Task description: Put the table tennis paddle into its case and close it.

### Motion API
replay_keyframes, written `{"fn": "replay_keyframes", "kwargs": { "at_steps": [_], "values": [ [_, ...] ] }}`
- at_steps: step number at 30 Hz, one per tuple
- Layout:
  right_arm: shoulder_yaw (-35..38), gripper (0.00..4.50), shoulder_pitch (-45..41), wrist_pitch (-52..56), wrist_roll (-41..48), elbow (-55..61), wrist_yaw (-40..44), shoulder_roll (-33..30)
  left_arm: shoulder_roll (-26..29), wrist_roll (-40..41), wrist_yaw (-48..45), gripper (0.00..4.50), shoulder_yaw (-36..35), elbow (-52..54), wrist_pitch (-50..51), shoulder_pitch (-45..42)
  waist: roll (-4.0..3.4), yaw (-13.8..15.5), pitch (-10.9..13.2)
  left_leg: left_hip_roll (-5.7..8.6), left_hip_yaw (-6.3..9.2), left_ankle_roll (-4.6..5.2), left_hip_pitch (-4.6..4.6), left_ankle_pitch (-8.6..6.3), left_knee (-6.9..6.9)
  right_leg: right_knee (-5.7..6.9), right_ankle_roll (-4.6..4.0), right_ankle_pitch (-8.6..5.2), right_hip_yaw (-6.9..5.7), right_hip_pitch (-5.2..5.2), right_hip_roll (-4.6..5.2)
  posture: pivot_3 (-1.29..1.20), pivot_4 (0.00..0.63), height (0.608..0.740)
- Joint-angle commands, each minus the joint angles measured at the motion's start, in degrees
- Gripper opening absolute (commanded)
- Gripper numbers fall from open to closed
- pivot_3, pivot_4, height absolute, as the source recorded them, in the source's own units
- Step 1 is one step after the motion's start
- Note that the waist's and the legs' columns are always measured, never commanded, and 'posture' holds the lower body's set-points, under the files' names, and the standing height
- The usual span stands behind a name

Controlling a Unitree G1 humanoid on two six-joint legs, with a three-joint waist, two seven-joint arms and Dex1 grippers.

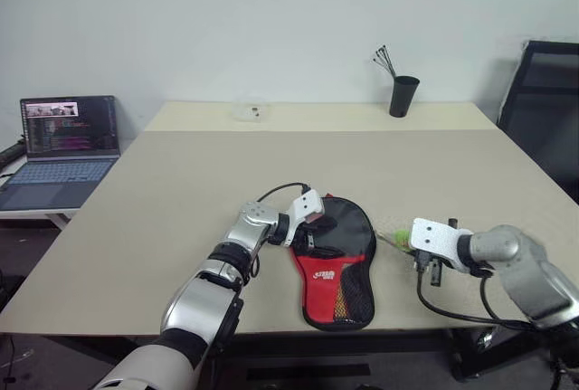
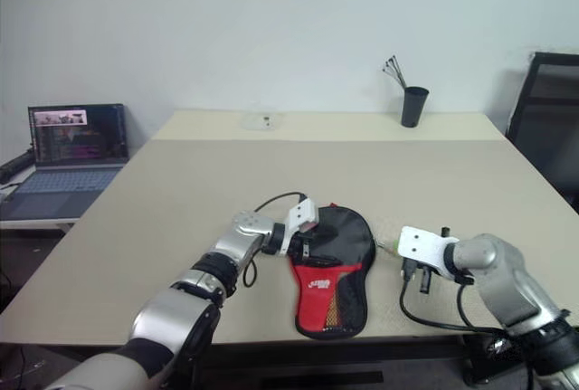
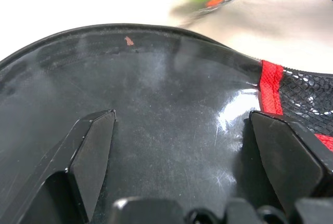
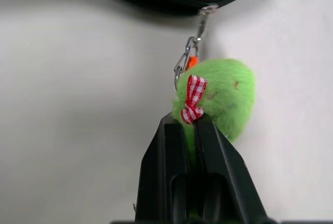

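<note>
The case [image 1: 336, 268] lies flat near the table's front edge, its round black end farthest from me and its red part with the mesh pocket nearest. My left gripper [image 3: 182, 125] is open, its fingers [image 3: 91, 146] spread over the case's glossy black face from the case's left side. Right of the case, my right gripper [image 4: 190, 122] is shut on the fluffy green zipper tag [image 4: 223, 94], which hangs from the zip by a small metal clip [image 4: 186, 57]. The tag [image 1: 393, 238] sits just off the case's right edge. The table tennis paddle is hidden.
An open laptop [image 1: 68, 137] stands on a side table at the left. A black cup holding thin sticks [image 1: 403, 96] and a small clear item [image 1: 251, 112] sit at the table's far edge. A black chair [image 1: 543, 100] stands at the right.
</note>
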State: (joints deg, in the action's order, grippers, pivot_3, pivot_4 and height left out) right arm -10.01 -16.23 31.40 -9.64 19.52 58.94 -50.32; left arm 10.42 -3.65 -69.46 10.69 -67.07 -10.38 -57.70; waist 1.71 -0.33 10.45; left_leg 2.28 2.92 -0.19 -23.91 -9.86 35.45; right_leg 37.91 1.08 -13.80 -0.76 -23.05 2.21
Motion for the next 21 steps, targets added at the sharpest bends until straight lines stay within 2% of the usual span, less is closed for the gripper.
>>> {"fn": "replay_keyframes", "kwargs": {
  "at_steps": [1, 8, 12, 21],
  "values": [
    [4.9, 0.02, 6.6, 7.2, 3.4, 12.4, 2.0, -3.3, -0.3, -3.1, 0.7, 4.5, 2.0, -3.5, 1.6, 1.6, -0.03, 0.3, 0.0, 0.0, 0.03, -0.01, 0.0, 0.0, 0.0, -0.03, 0.0, 0.0, 0.0, 0.02, 0.0, 0.0, 0.15, 0.74],
    [5.0, 0.02, 22.4, 19.5, 9.7, 31.1, 0.5, -3.8, -1.7, -3.6, 1.8, 4.5, 2.1, -4.3, 1.4, 1.1, -0.18, 1.8, -0.2, 0.02, 0.39, 0.0, 0.01, -0.14, 0.0, -0.74, 0.08, 0.01, -0.31, 0.53, 0.05, 0.0, 0.15, 0.74],
    [7.2, 0.02, 26.5, 24.9, 15.1, 38.1, 1.4, -4.7, -1.8, -4.0, 1.8, 4.5, 2.1, -4.5, 1.3, 1.0, -0.23, 2.0, -0.3, 0.06, 0.48, 0.11, 0.0, -0.47, 0.22, -1.02, 0.21, -0.05, -0.42, 0.78, 0.13, 0.0, 0.15, 0.74],
    [3.1, 0.02, 20.1, 24.4, 16.5, 33.1, -5.2, -3.7, -1.5, -4.3, 2.3, 4.5, 2.0, -4.7, 1.0, 1.1, -0.18, 1.8, -0.3, 0.11, 0.37, 0.29, 0.02, -0.9, 0.58, -1.01, 0.46, -0.23, -0.38, 0.91, 0.26, 0.0, 0.15, 0.74]
  ]
}}
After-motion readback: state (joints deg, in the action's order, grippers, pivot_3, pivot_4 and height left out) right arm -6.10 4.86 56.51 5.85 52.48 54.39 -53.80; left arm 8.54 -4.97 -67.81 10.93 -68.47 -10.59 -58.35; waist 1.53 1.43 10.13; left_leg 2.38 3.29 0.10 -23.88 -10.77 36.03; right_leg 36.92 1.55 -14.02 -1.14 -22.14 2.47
